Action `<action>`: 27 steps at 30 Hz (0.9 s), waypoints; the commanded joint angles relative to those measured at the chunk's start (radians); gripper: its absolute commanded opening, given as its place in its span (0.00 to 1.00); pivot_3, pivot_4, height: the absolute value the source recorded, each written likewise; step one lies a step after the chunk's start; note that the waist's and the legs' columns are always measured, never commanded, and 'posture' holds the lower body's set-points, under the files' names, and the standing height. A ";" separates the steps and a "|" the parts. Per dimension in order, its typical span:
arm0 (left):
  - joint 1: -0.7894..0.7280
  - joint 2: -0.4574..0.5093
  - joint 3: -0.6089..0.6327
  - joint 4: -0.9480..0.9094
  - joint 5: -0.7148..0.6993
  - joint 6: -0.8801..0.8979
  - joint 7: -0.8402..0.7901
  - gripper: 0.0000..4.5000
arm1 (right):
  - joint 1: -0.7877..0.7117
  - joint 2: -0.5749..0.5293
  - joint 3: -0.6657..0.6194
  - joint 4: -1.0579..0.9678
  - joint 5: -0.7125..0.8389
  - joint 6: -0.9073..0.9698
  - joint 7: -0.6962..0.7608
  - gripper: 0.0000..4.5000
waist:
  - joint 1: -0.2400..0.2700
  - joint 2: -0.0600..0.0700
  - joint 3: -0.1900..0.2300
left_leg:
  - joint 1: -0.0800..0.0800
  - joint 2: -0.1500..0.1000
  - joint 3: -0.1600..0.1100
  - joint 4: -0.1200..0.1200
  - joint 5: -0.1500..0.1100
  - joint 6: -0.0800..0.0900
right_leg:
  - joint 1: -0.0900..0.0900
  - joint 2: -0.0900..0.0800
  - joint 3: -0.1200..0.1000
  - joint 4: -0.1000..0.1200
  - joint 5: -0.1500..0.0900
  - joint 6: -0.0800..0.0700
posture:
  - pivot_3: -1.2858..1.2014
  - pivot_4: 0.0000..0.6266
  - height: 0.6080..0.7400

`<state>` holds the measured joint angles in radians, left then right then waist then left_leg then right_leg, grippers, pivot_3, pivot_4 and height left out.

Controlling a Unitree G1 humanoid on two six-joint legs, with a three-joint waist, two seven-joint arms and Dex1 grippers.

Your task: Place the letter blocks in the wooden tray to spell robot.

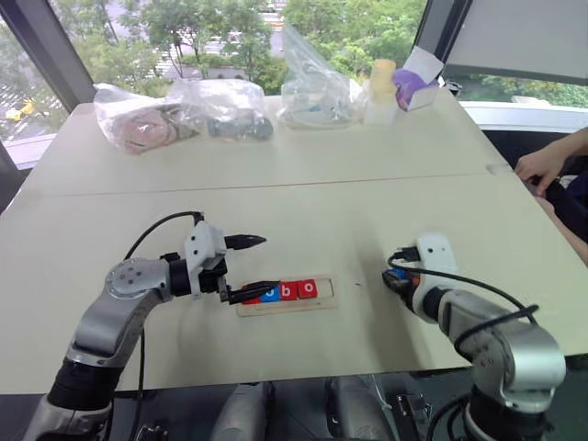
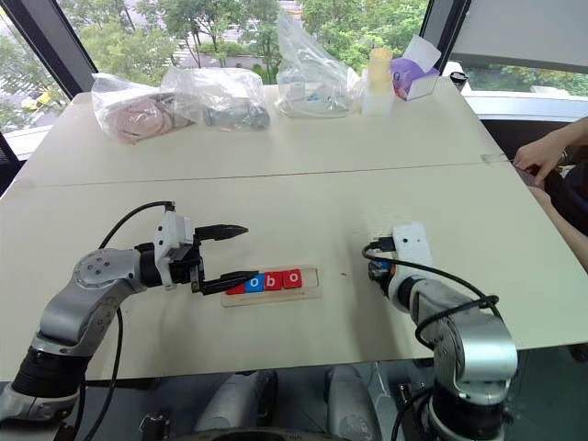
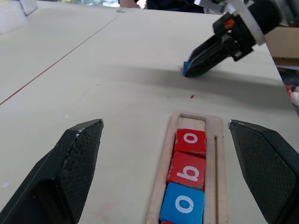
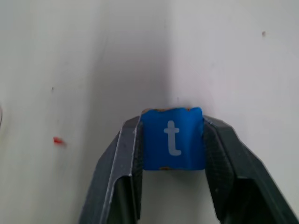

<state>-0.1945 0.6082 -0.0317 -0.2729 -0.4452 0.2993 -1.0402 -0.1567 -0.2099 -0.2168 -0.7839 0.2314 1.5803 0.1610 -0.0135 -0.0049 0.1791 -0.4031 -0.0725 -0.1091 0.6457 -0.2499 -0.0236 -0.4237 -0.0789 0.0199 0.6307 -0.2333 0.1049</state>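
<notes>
Right gripper (image 4: 172, 140) is clamped on the blue t block (image 4: 173, 138) just right of the wooden tray (image 1: 326, 299), left gripper (image 1: 254, 267) wide open over its left end, so next it needs dropping into the empty slot after 4 seated tiles.

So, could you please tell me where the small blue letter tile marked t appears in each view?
Left eye: hidden at the right gripper.
Right eye: hidden likewise.
Left wrist: blue t tile at that gripper's tip, beyond the pale wooden tray.
Right wrist: centre, between black fingers.
Shared landmark: the right gripper.
</notes>
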 commanded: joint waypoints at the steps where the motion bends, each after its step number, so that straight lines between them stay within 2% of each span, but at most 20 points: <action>1: -0.006 0.008 0.007 -0.007 -0.003 -0.014 -0.004 1.00 | -0.010 0.021 -0.023 0.009 0.056 0.034 -0.050 0.50 | -0.001 0.000 0.000 | 0.000 0.000 0.000 0.000 0.000 0.000 | 0.000 0.000 0.000 0.000 -0.001 -0.002 | 0.52 0.24 1.00; 4: -0.012 0.006 0.006 -0.001 0.002 -0.019 -0.003 1.00 | -0.047 -0.039 -0.021 0.038 0.113 0.034 -0.056 0.81 | -0.001 0.000 0.000 | 0.001 0.000 0.000 0.000 0.000 0.000 | 0.001 0.000 0.000 0.000 -0.001 -0.001 | 0.52 0.24 1.00; 5: -0.015 0.005 0.006 0.001 0.003 -0.020 -0.002 1.00 | -0.063 -0.109 0.005 0.052 0.148 0.034 -0.026 0.95 | 0.000 0.000 0.000 | 0.001 0.000 0.000 0.001 0.000 0.000 | 0.001 0.000 0.000 0.000 -0.001 -0.001 | 0.52 0.24 1.00; 6: -0.017 0.003 0.006 0.003 0.004 -0.022 0.001 1.00 | -0.080 -0.183 0.030 0.064 0.192 0.034 0.016 0.99 | 0.001 0.000 0.000 | 0.001 0.000 0.001 0.001 0.000 0.000 | 0.001 0.000 0.001 0.000 -0.001 -0.001 | 0.52 0.24 1.00; 9: -0.020 -0.001 0.004 0.003 0.006 -0.023 0.006 1.00 | -0.143 -0.419 0.106 0.093 0.286 0.013 0.179 0.99 | 0.002 0.001 0.001 | 0.000 -0.001 0.001 0.002 0.000 0.000 | 0.001 -0.001 0.000 -0.001 -0.001 -0.002 | 0.52 0.24 1.00; 12: -0.024 -0.006 0.001 0.004 0.010 -0.024 0.011 1.00 | -0.130 -0.679 0.217 0.146 0.258 -0.274 0.409 0.99 | 0.001 0.001 0.001 | -0.001 0.000 0.001 0.001 0.000 0.001 | 0.000 -0.001 0.000 -0.002 -0.001 0.000 | 0.52 0.24 1.00; 15: -0.027 -0.008 0.000 0.007 0.013 -0.026 0.013 1.00 | -0.094 -0.819 0.278 0.253 0.202 -0.565 0.607 0.99 | 0.001 0.001 0.001 | -0.002 0.000 0.001 0.000 -0.001 0.002 | 0.001 0.000 -0.002 -0.002 -0.001 0.004 | 0.52 0.24 1.00; 19: -0.033 -0.013 0.004 0.007 0.018 -0.031 0.020 1.00 | -0.128 -0.865 0.354 0.520 0.105 -0.953 0.849 0.99 | -0.001 0.000 0.002 | -0.002 0.000 0.003 0.001 -0.001 0.002 | 0.001 -0.001 0.000 -0.002 -0.001 0.005 | 0.52 0.24 1.00; 27: -0.018 -0.008 0.012 -0.006 0.020 -0.032 0.033 1.00 | -0.266 -0.783 0.475 0.910 -0.046 -1.287 1.061 0.99 | 0.001 0.000 0.002 | -0.001 0.000 0.003 0.002 -0.001 0.002 | 0.001 -0.001 0.001 -0.002 -0.001 0.004 | 0.52 0.24 1.00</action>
<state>-0.2083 0.5945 -0.0339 -0.2513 -0.4231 0.2819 -1.0126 -0.4033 -0.9978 0.2374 0.0718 0.2253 0.3584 1.1811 -0.0129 -0.0047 0.1809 -0.4043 -0.0726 -0.1061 0.6475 -0.2506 -0.0221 -0.4231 -0.0799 0.0207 0.6288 -0.2340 0.1091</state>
